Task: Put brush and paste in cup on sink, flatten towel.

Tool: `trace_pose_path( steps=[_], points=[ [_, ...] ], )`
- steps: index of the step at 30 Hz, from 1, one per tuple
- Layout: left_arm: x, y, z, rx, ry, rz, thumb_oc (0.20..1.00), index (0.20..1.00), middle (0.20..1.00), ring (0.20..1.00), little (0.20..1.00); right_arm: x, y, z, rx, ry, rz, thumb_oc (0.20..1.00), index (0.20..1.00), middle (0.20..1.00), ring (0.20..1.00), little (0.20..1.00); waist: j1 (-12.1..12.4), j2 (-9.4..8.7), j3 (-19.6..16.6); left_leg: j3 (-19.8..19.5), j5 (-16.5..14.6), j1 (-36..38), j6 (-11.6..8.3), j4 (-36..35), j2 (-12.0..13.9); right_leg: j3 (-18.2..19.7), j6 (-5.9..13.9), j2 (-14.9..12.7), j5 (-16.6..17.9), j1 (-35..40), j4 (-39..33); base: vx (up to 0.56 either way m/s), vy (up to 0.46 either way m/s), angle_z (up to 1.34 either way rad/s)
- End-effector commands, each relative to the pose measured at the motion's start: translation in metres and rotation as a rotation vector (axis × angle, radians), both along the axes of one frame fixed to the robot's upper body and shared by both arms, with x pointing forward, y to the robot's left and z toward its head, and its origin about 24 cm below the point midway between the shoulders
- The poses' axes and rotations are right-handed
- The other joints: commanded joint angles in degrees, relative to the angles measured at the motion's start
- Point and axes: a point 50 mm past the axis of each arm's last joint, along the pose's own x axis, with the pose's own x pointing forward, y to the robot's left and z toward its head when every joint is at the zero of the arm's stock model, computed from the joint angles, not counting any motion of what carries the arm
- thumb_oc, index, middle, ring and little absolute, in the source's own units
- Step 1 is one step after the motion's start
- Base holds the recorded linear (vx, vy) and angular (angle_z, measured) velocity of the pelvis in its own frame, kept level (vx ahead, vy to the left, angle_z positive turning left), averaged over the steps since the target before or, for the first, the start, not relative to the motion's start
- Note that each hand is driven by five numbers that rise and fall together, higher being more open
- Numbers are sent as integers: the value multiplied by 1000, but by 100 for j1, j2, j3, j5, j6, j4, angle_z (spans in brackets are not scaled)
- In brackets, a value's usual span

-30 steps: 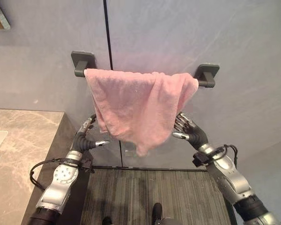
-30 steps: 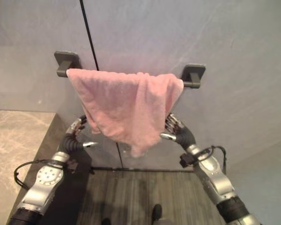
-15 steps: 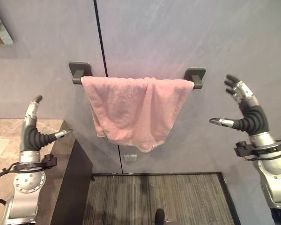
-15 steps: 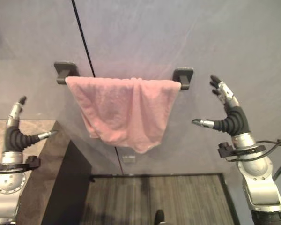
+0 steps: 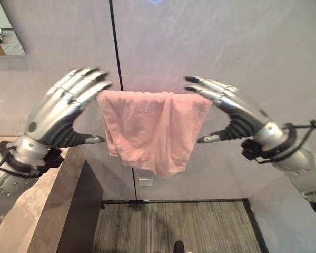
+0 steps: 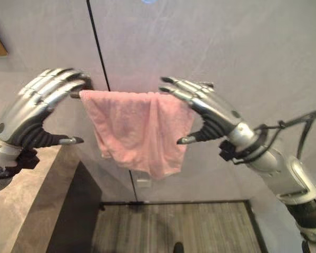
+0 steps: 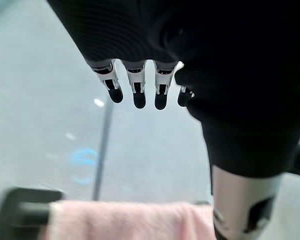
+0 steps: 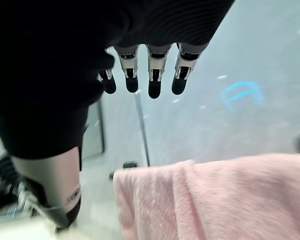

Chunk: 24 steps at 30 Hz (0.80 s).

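towel (image 5: 154, 126): hung bunched over rail
left hand (image 5: 60, 110): held open, above towel's left end
right hand (image 5: 226, 108): open too, right end

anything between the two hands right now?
Yes, in the left eye view the pink towel hangs bunched over the wall bar between the left hand and right hand, both open with fingers near the towel's top corners.

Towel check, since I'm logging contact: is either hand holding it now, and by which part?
Nothing is held. The left hand and right hand are open, fingers straight, at the two top ends of the pink towel draped over its wall bar.
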Motion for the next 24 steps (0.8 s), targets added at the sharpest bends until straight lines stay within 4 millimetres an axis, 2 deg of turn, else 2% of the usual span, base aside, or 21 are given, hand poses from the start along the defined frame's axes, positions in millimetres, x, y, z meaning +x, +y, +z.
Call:
trace_pose_path(
  steps=[1,7,9,13,19,24],
  points=[
    [7,-12,15,69,-14,-63,1000,1000,1000,1000,1000,10,14,23,-77,-120,-1,1000,1000,1000,1000,1000,-55,-56,-37,-172,143,-114,-71,13,102,264,711,-539,-342,567,-6,0,0,0],
    [21,-15,15,1,32,-82,1000,1000,1000,1000,1000,21,29,25,-114,-158,2,1000,1000,1000,1000,1000,-58,-37,16,-161,154,-146,-63,13,87,278,721,-563,-319,532,-6,0,0,0],
    [31,-19,13,-27,62,-86,1000,1000,1000,1000,1000,24,40,26,-100,-160,27,1000,1000,1000,1000,1000,-79,-35,74,-155,159,-184,-50,13,75,295,722,-578,-302,484,-6,0,0,0],
    [40,-23,13,-23,71,-87,1000,1000,1000,1000,1000,28,45,27,-111,-157,28,1000,1000,1000,1000,1000,-70,-36,132,-152,175,-238,-47,13,64,304,727,-591,-280,423,-6,-10,3,0],
    [60,-35,12,68,114,-85,1000,1000,1000,1000,1000,45,55,22,-175,-111,7,1000,1000,1000,1000,1000,-103,-14,349,-151,246,-460,-40,13,44,327,754,-618,-193,195,-6,-6,2,0],
    [68,-33,11,137,139,-51,1000,1000,1000,1000,1000,53,56,18,-215,-87,-19,1000,1000,1000,1000,1000,-100,43,484,-120,302,-599,-39,13,37,384,766,-622,-123,19,-6,0,2,-1]
  ],
)
